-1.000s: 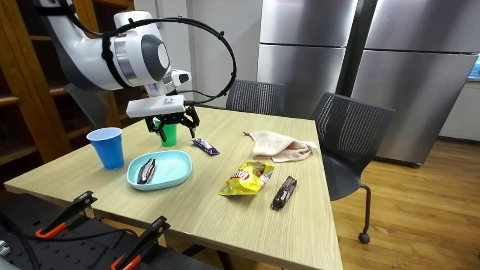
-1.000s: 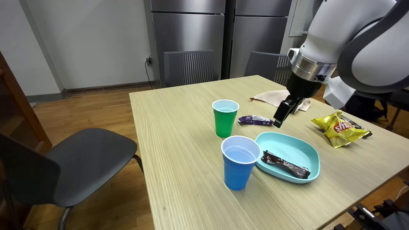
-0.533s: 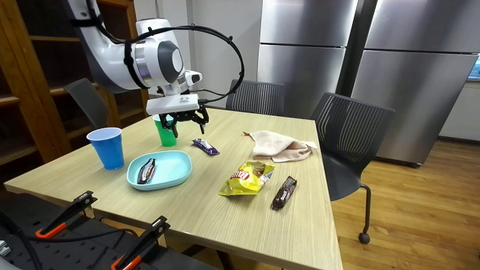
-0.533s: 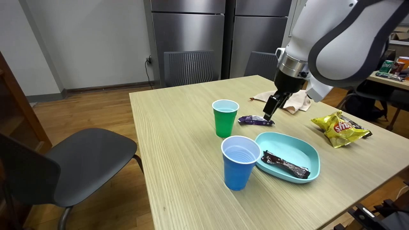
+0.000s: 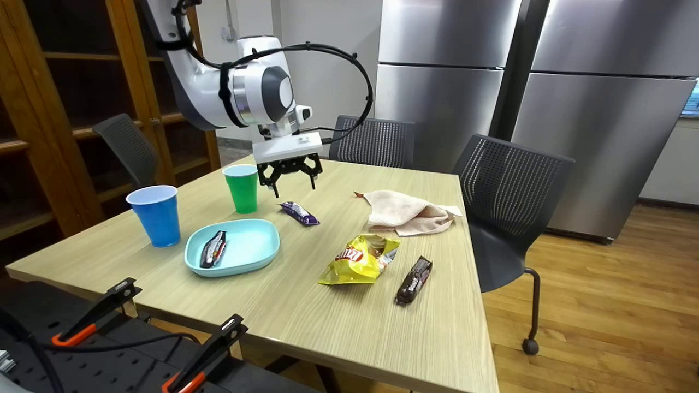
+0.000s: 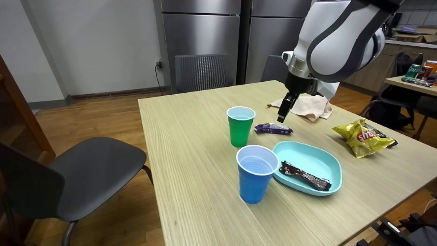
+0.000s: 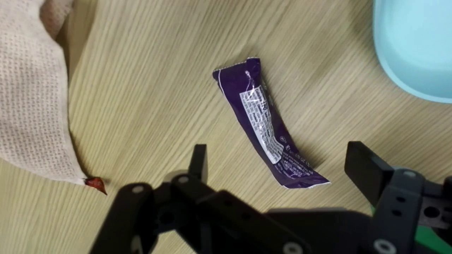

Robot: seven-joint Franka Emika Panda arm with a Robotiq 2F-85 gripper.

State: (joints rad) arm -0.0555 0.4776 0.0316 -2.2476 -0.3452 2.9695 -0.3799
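I see the arm [image 6: 336,48] bent over; pincer [image 5: 295,191] points down, spread wide apart, hanging above the purple-wrapped bar [image 7: 259,123].

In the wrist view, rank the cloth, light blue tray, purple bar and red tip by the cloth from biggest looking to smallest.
1. Cloth, largest though cropped by the frame.
2. Light blue tray and purple bar: visible areas too alike to rank, and the tray is cropped.
3. Red tip, clearly smallest.
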